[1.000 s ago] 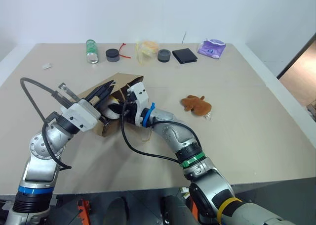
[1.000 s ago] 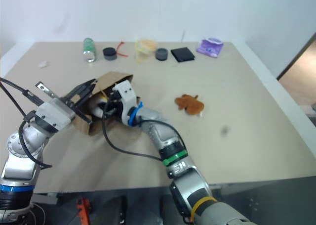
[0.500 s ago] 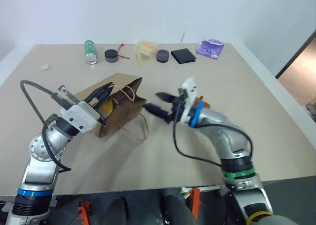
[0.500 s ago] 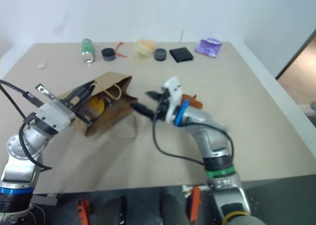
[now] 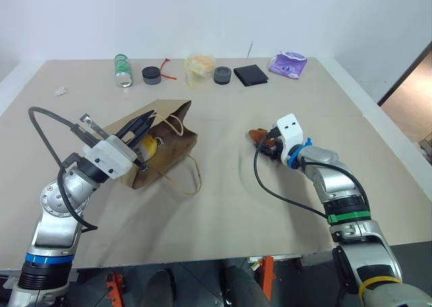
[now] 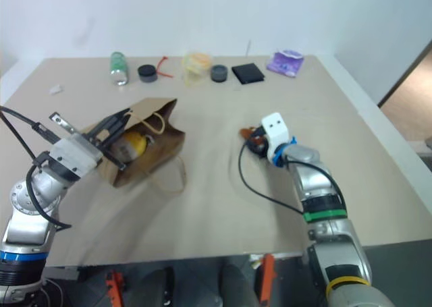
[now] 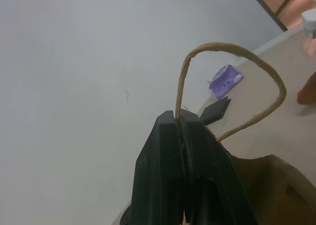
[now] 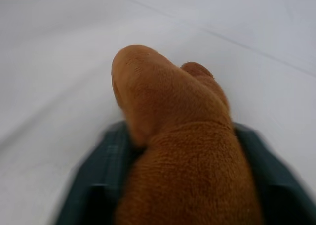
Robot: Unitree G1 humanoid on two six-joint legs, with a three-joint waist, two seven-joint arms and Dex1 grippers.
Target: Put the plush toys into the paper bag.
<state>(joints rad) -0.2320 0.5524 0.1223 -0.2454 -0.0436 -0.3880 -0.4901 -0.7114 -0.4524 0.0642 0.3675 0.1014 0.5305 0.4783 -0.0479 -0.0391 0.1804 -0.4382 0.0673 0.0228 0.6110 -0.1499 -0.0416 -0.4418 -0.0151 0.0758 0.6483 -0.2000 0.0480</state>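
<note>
The table spans the frame, with small clutter in a row along its upper edge. Left of centre lies the paper bag, tipped on its side with its mouth toward the right; the left gripper is pinched tight together on the bag's rim by the base of a cord handle, holding that edge up. Inside the mouth a yellow and white plush toy shows. Right of centre, the right gripper has the brown plush toy between its fingers, which flank it closely on both sides; whether they already press it I cannot tell. The risk from here: the soft fur may slip out of a shallow hold during the lift, or the bag mouth may sag or shift if the brown toy snags the loose handle lying on the table
</note>
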